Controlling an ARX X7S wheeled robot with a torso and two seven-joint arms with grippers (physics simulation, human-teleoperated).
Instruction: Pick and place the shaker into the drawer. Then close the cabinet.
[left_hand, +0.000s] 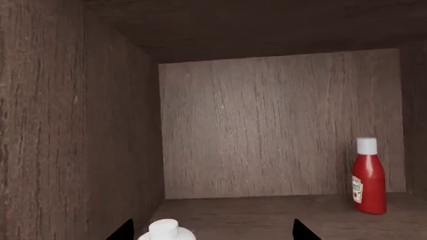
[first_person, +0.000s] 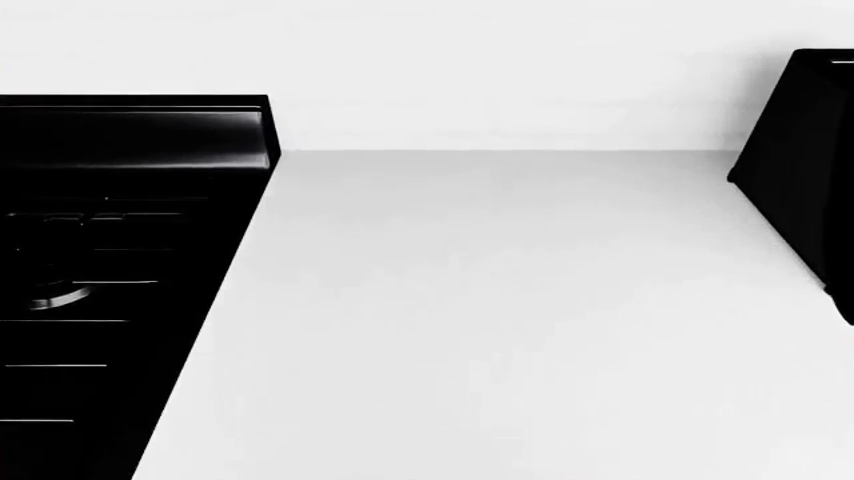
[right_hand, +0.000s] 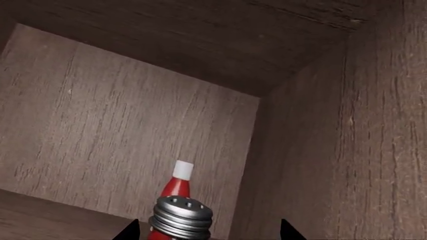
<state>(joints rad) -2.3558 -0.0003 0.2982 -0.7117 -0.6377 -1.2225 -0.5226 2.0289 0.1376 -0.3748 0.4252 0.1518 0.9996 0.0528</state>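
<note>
As seen from both wrists: wooden compartment, brown grain walls.
Shaker (right_hand: 181, 219): silver perforated cap between right pincer (right_hand: 208, 231) tips, in front of ketchup bottle (right_hand: 176, 183).
Right pincer: tips spread wide; grip on shaker cannot be told.
Left pincer (left_hand: 213, 231): open, white-capped object (left_hand: 165, 230) between tips.
Ketchup bottle: upright near back wall.
Table (first_person: 507, 320): white, stove (first_person: 107, 250) alongside.

My two wrist cameras sit inside the brown wood-grain compartment (left_hand: 267, 130), both facing its back wall — sharing the red white-capped ketchup bottle (left_hand: 369, 177); my head camera overlooks a white countertop (first_person: 507, 320).
</note>
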